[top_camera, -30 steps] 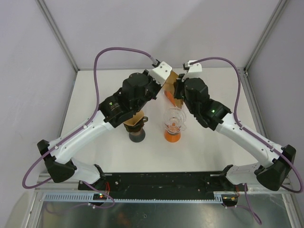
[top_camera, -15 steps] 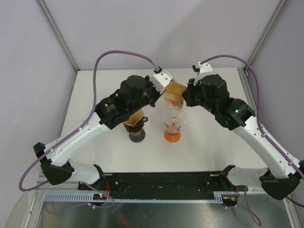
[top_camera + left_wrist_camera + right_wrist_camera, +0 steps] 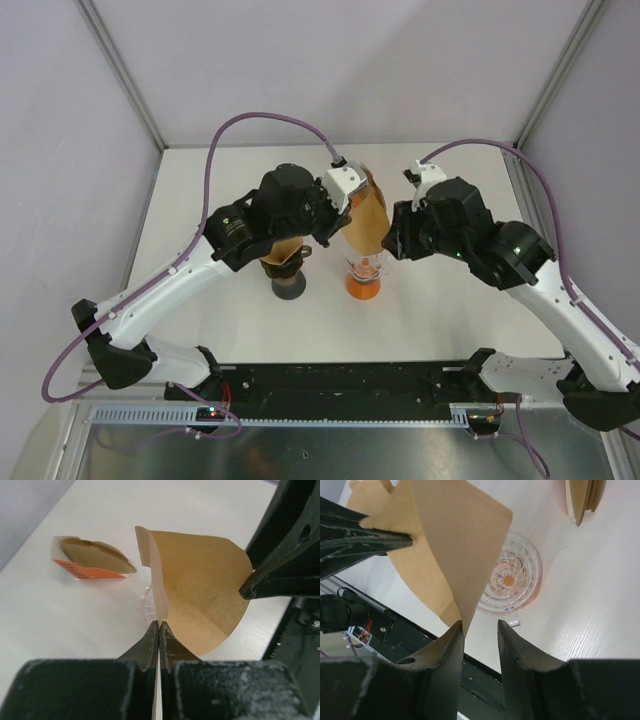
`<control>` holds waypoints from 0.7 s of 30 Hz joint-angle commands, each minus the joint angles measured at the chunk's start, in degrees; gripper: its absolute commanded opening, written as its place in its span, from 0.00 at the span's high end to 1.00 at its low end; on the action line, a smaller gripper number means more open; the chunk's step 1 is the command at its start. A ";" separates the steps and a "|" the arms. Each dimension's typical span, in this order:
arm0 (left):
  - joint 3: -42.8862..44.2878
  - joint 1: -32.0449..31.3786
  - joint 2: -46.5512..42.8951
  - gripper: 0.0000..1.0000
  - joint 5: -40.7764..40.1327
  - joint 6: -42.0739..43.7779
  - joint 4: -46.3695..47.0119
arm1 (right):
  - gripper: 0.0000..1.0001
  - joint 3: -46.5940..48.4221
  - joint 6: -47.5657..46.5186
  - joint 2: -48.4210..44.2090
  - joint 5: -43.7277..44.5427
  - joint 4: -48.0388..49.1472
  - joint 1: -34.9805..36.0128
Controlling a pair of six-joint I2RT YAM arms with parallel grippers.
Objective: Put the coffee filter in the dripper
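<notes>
Filter (image 3: 367,222) moved above dripper (image 3: 364,268); right fingers (image 3: 520,652) opened, left fingers (image 3: 149,647) pinching.

Brown coffee filter (image 3: 368,222), clear ribbed orange-footed dripper (image 3: 512,580), white table (image 3: 450,320).

I hold my left gripper (image 3: 159,630) pinched tight; my right gripper (image 3: 480,627) faces it mid-frame in the top view, jaws slightly parted.

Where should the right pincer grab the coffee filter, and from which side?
The free corner of the coffee filter, from the robot's right, opposite the left pincer. It is held folded above the dripper, that thin corner beside the open right pincer.
</notes>
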 commanded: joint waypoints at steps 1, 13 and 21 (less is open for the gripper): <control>-0.46 0.30 0.90 1.00 9.55 -5.63 -1.58 | 0.61 -2.41 -0.08 -2.81 -2.10 4.46 0.32; 1.26 4.23 5.60 1.00 12.80 -8.42 -4.52 | 0.62 -4.85 -0.96 -1.45 4.52 8.48 -1.12; 1.83 4.45 5.21 1.00 13.72 -8.33 -5.33 | 0.71 -5.04 -0.87 1.14 3.90 9.42 -3.07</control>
